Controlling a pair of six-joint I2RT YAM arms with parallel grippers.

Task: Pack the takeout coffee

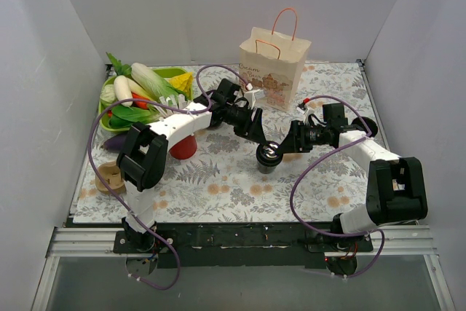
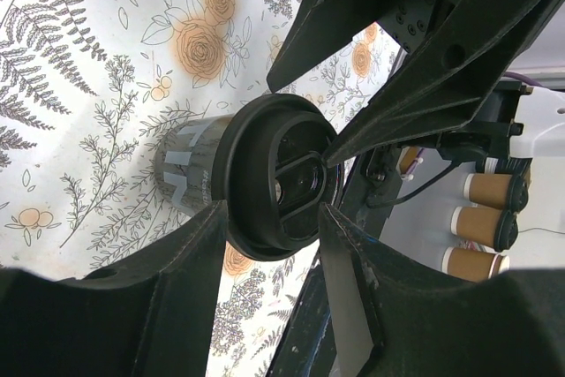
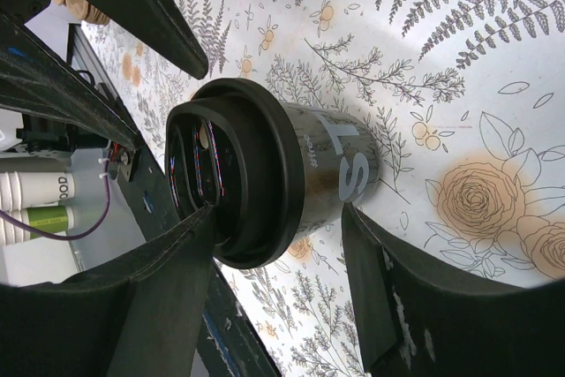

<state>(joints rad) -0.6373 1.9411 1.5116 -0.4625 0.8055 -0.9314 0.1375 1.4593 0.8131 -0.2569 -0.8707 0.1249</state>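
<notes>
The takeout coffee, a small clear greyish cup with a round black lid, stands upright on the flowered cloth at mid-table. My left gripper comes at it from the upper left. In the left wrist view it is open, and its fingertips flank the lid. My right gripper reaches in from the right, also open. In the right wrist view the cup lies between its fingertips, one by the lid and one by the body. I cannot tell whether either gripper touches the cup.
A paper bag with orange handles stands open at the back. A green basket of vegetables is at the back left, with a red cup in front of it. A brown cardboard piece lies at the left edge. A dark round object sits at the right.
</notes>
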